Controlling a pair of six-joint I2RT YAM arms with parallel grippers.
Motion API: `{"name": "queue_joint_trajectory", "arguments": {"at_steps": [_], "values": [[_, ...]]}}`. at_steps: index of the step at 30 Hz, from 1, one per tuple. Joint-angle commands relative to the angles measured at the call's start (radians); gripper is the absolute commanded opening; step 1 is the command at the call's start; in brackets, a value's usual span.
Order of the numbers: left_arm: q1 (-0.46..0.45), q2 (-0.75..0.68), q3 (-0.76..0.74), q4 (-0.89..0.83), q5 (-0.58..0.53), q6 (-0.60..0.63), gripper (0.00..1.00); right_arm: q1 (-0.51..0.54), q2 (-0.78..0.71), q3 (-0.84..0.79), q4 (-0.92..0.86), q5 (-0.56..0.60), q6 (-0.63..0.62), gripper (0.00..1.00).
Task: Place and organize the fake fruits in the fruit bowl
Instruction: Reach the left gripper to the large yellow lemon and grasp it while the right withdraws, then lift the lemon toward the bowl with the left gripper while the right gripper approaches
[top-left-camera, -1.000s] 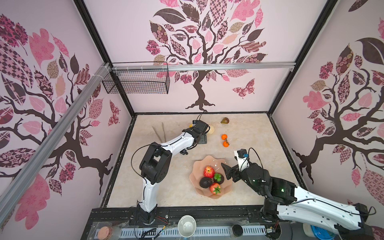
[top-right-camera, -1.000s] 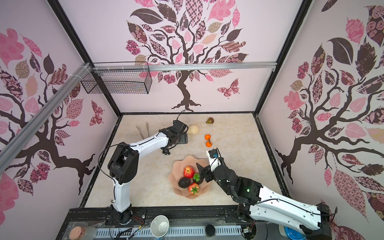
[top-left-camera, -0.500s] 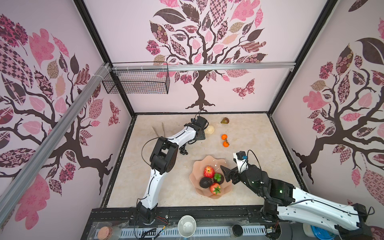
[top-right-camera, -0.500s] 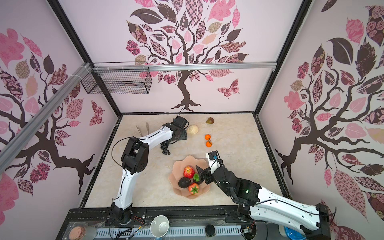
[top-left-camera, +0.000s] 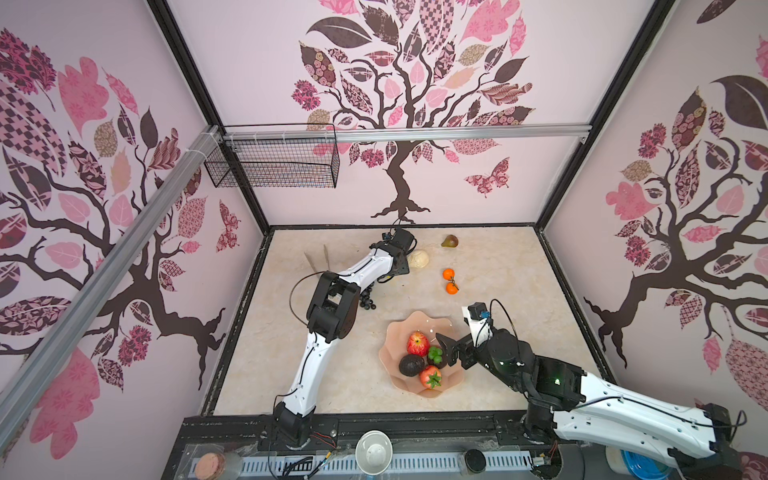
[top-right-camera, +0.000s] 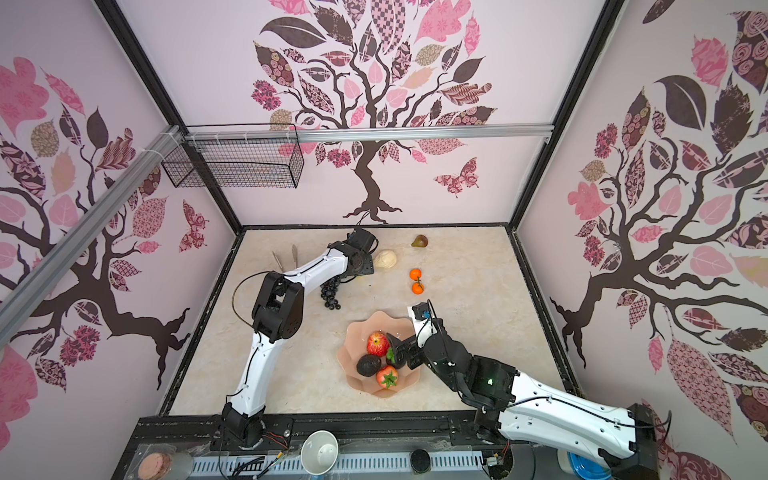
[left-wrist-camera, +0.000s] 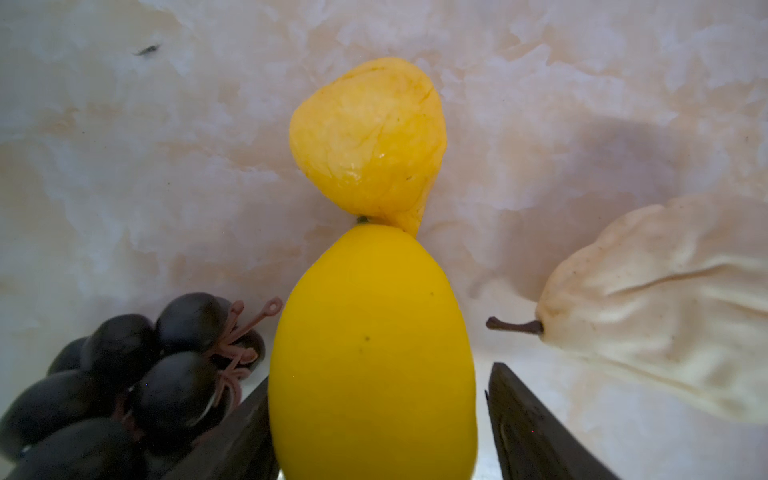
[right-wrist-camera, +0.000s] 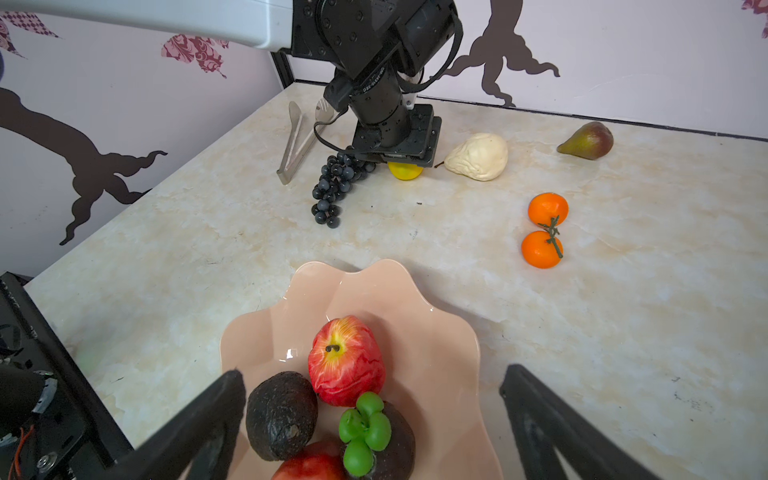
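lemon (left-wrist-camera: 372, 353): lay on the table (left-wrist-camera: 166, 166), between the jaws of the left gripper (left-wrist-camera: 380, 376); small yellow pear (left-wrist-camera: 368, 137) just past the tips, touching its end
left jaws: had narrowed in the last second; one met the skin, the other showed a sliver of gap; not yet clamped
flanks: grape bunch (left-wrist-camera: 124, 382) just outside one jaw; cream pear (left-wrist-camera: 665, 316) outside the other
fruit bowl (right-wrist-camera: 353, 282): under the right gripper (right-wrist-camera: 374, 374); apple (right-wrist-camera: 347, 359), avocado (right-wrist-camera: 280, 415), mangosteen (right-wrist-camera: 386, 440) inside
right jaws: had spread wider; empty
meaning: lemon pick looked imminent; grapes, pears, oranges (right-wrist-camera: 544, 228) still outside
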Motion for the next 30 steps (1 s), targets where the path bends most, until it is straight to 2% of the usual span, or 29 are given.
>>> {"name": "queue_joint_trajectory", "arguments": {"at_steps": [1,10,12,17,20,26,28,30], "values": [[0.002,0.038,0.065,-0.033,-0.021,0.011,0.76,-0.002,0.004,0.009,0.006,0.0,0.014,1.0],[0.003,0.007,0.023,-0.003,-0.026,0.025,0.63,-0.001,0.003,0.02,0.001,0.018,0.016,1.0],[0.004,-0.026,-0.021,0.029,-0.027,0.026,0.61,0.0,0.005,0.021,0.0,0.02,0.018,1.0],[0.003,-0.178,-0.247,0.204,-0.001,0.025,0.58,-0.002,0.009,0.02,0.006,0.026,0.034,1.0],[0.002,-0.26,-0.312,0.207,0.042,0.018,0.58,-0.017,0.014,0.028,-0.031,0.064,0.094,1.0],[-0.026,-0.52,-0.59,0.366,0.134,0.067,0.56,-0.136,0.023,0.037,-0.047,-0.03,0.132,1.0],[-0.042,-0.607,-0.687,0.427,0.161,0.102,0.56,-0.192,0.037,0.052,-0.047,-0.084,0.144,1.0],[-0.067,-0.694,-0.783,0.486,0.178,0.148,0.56,-0.274,0.055,0.074,-0.043,-0.188,0.172,1.0]]}}
